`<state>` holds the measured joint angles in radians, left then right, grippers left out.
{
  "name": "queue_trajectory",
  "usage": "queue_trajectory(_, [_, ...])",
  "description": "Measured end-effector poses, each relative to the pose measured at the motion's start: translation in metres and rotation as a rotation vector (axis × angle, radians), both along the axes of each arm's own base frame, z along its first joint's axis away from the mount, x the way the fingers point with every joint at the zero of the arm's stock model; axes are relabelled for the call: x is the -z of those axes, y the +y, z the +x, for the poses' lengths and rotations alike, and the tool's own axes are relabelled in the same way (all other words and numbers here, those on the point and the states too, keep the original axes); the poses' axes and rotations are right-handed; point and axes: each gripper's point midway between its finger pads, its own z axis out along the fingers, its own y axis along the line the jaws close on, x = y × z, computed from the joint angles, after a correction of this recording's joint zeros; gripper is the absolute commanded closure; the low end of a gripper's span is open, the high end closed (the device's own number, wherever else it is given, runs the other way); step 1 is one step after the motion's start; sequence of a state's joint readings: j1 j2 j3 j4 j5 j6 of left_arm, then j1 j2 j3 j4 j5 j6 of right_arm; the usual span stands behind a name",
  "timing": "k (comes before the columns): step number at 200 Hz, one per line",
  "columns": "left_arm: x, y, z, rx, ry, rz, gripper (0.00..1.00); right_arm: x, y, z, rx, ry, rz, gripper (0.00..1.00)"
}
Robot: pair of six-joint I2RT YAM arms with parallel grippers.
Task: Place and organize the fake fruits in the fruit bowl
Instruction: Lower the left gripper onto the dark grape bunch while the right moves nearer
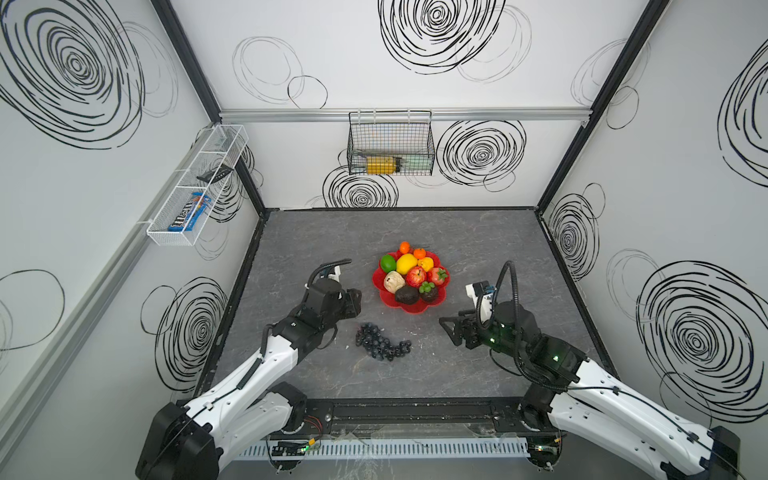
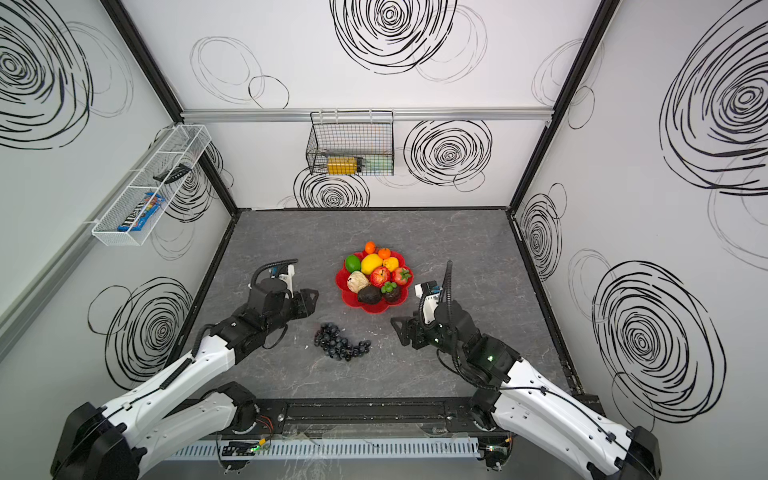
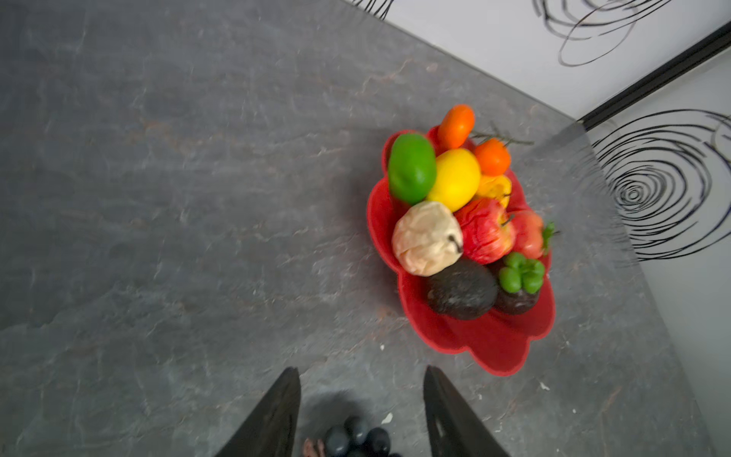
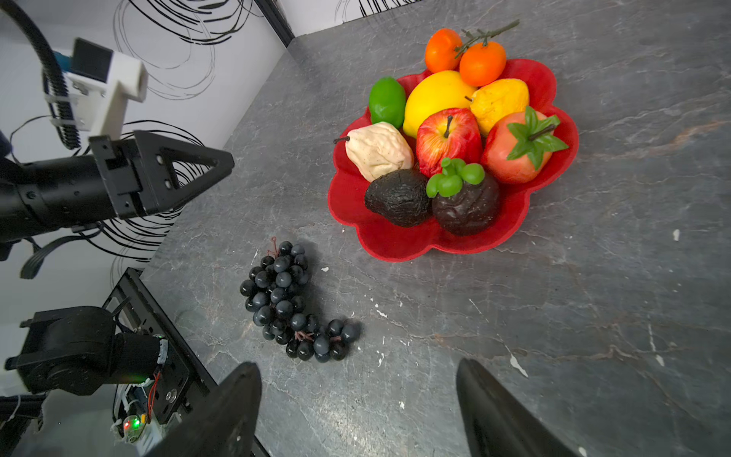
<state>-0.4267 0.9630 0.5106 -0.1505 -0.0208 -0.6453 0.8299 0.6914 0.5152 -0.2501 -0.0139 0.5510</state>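
- Fruit bowl (image 1: 411,309): one, mid-frame in both top views, well off every bench (image 1: 478,365) edge; ten fake fruits (image 1: 415,276) inside.
- Grape bunch (image 1: 380,343): one, below the bowl, bare bench all round.
- Your left gripper (image 3: 360,370): released, bunch showing between its jaws.
- Your right gripper (image 4: 358,364): released, empty.

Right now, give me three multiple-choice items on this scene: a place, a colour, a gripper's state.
1. The grape bunch lies: A on the table, outside the fruit bowl; B inside it; C in a gripper.
2. The fruit bowl is: A white; B red; C blue.
3. The right gripper is: A shut on a fruit; B shut, empty; C open, empty.
A: the bunch rests on bare table. B: its scalloped rim is red. C: its jaws stand apart with nothing between.
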Motion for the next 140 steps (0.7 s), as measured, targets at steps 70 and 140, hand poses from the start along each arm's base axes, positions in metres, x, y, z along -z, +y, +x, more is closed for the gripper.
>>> queue_trajectory(70, [0.055, -0.004, -0.013, 0.040, 0.169, -0.140, 0.56, 0.011, 0.021, -0.013, -0.061, 0.028, -0.013, 0.17])
queue_trajectory(140, [0.067, -0.016, -0.012, 0.087, 0.204, -0.175, 0.61, 0.016, 0.025, -0.014, -0.059, 0.035, -0.023, 0.15])
